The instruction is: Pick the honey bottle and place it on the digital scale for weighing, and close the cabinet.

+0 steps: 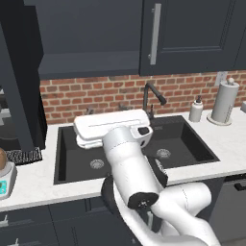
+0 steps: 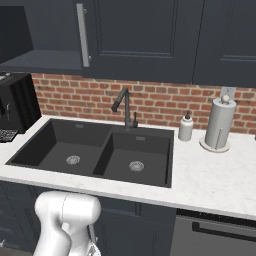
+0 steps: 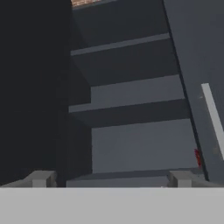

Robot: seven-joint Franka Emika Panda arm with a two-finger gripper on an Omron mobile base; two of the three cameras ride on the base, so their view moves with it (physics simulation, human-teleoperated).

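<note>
The honey (image 1: 2,157) sat on the scale (image 1: 6,180). The pincer (image 3: 111,180), open and empty, faced the cabinet's (image 3: 131,96) shelves, its door (image 3: 201,78) probably standing to its left.

Brick wall (image 2: 160,102); black sink (image 2: 95,150)

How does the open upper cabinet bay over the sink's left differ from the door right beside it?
The open cabinet bay shows its dark interior and bare shelf; the shut door shows only a flat framed panel. The bay's front has no handle across it, whereas the shut door carries a vertical silver bar handle. Both are dark navy and hang above the brick wall.
</note>
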